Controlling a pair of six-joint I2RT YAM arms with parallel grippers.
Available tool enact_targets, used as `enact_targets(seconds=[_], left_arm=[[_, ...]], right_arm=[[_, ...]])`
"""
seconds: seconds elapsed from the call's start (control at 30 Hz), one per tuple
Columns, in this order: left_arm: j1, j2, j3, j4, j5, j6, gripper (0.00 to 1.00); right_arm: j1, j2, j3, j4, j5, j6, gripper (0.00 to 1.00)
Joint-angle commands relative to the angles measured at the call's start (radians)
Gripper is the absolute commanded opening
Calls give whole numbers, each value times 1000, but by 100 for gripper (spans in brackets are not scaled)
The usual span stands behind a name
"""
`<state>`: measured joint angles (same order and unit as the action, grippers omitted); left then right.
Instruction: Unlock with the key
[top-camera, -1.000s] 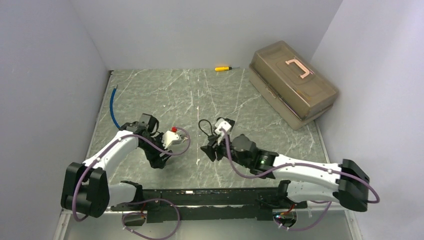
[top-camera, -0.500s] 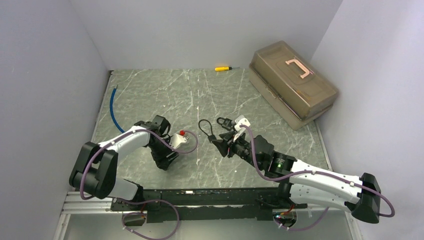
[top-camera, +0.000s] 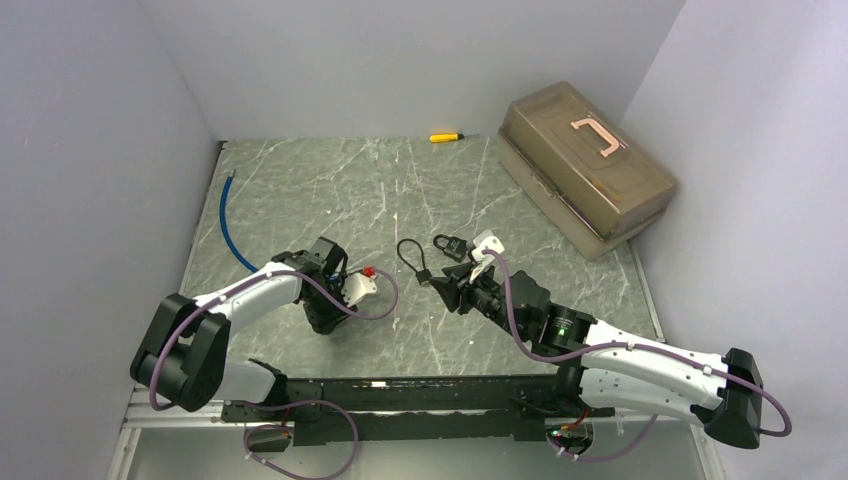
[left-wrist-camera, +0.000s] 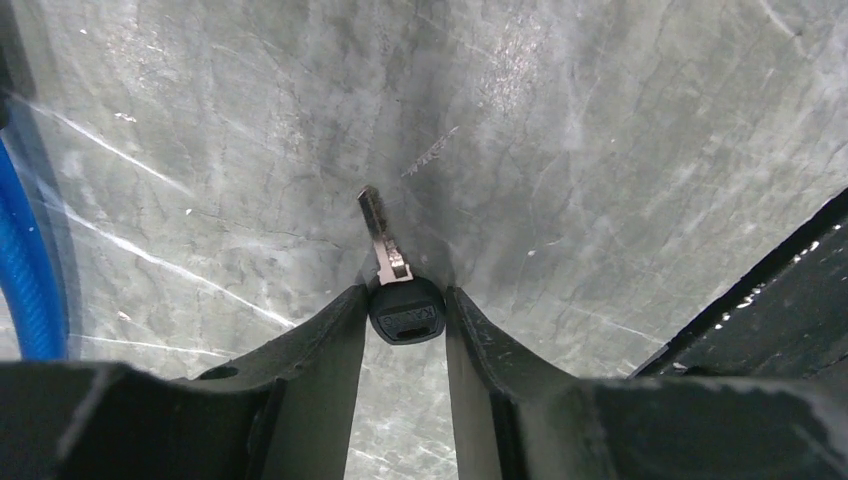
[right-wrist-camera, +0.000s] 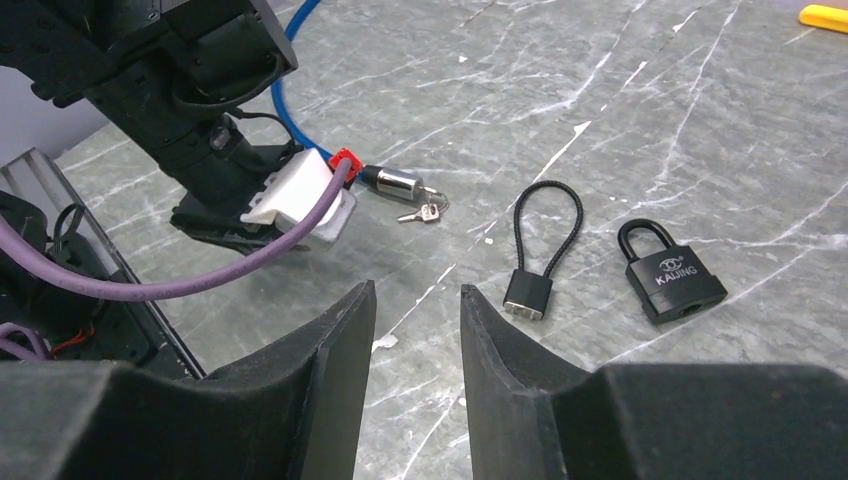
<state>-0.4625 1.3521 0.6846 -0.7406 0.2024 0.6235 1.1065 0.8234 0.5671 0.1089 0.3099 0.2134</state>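
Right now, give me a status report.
Left gripper pinching key on table. Right gripper open, empty. Padlock shut, untouched; cable lock beside it.

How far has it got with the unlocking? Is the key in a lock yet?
Not yet. Done: the left gripper pinches the key by its black head, low over the table. In hand: tightening on that key. Left: the black padlock and the cable lock both lie shut and untouched, and the right gripper hangs open and empty near them.
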Motion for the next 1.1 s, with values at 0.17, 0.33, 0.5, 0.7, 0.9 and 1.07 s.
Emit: enact_targets(seconds=[0.17, 0.33, 0.5, 0.7, 0.9, 1.07], left_arm=[[-29, -25, 24, -16, 27, -15, 27], [-30, -93, 183, -132, 123, -29, 25], [-30, -129, 306, -221, 240, -44, 25], [-14, -177, 442, -273, 394, -40, 25], [-14, -242, 520, -198, 415, -79, 24], [-15, -284, 526, -101, 332, -113, 25]], right_arm=[[-4, -21, 10, 9, 29, -11, 38], [-3, -20, 18, 14, 28, -7, 38], [-3, -40, 10, 19, 37, 7, 38], [-5, -91, -3, 41, 5, 39, 43], [-38, -74, 14, 96, -104, 168, 64], [-45, 81, 79, 183, -184, 289, 70]])
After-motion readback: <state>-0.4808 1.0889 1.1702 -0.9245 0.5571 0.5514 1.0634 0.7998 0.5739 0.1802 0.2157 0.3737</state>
